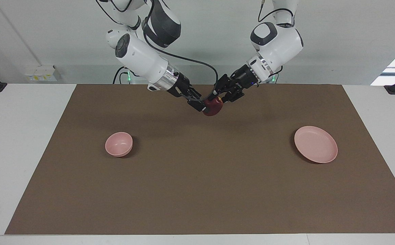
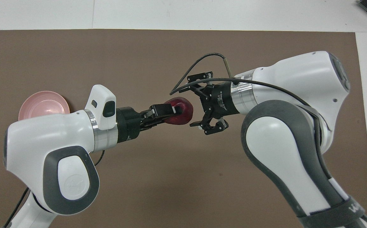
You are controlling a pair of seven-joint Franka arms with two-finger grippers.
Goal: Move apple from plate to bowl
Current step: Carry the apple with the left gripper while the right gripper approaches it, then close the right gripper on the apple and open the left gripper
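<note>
Left end effector (image 1: 214, 100) is clamped on the apple (image 1: 212, 107) above mid-tabletop (image 1: 197, 190). Right end effector (image 2: 193, 100), fingers apart, flanks it, contact seemingly none. Only the facing view shows the bowl (image 1: 119, 144); the plate (image 1: 315, 144) lies clear.

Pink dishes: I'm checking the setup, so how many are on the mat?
2. The bowl sits toward the right arm's end; the plate sits toward the left arm's end. Both are empty, none seems hidden.
</note>
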